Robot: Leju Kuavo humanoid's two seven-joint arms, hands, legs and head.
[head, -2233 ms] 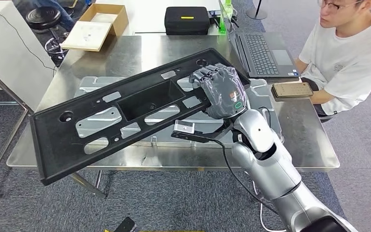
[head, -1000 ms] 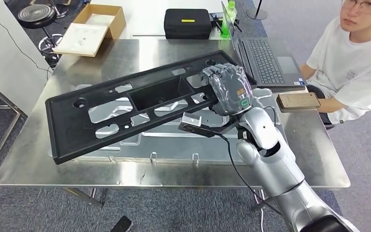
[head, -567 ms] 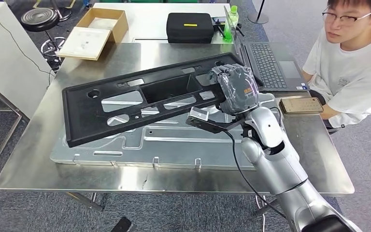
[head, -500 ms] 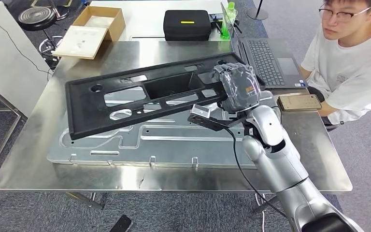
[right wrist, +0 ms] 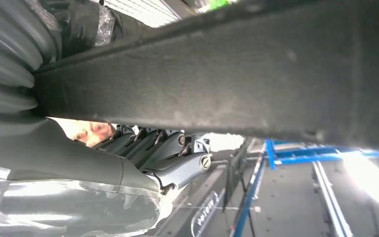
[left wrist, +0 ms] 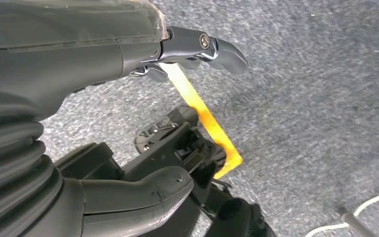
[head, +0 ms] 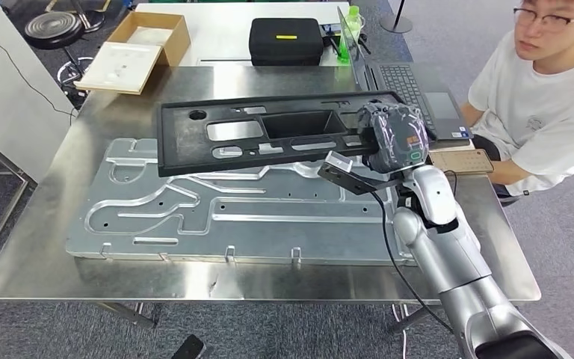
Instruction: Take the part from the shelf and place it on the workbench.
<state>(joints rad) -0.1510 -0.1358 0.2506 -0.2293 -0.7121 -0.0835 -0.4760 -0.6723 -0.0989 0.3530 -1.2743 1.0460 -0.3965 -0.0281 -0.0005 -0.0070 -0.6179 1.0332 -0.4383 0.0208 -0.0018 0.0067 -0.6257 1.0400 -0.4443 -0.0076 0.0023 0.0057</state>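
Observation:
The part is a long black plastic panel (head: 269,134) with several cut-outs. It hangs nearly level over the far half of the steel workbench (head: 45,247). My right hand (head: 393,138) grips the panel's right end, fingers wrapped over the edge. In the right wrist view the panel's dark edge (right wrist: 237,84) runs across close to the camera, with my right hand (right wrist: 103,168) closed under it. My left hand (left wrist: 128,118) hangs over grey carpet with its thumb and fingers apart and nothing between them.
A large machined aluminium plate (head: 247,213) lies on the bench under the panel. A laptop (head: 407,86) and a phone (head: 460,158) lie at the right, where a person (head: 545,97) sits. A black case (head: 285,39) and a cardboard box (head: 138,48) stand behind.
The camera has shifted as I moved. My right hand has swung the panel over the bench, from hanging tilted past the front-left edge to nearly level above the far side.

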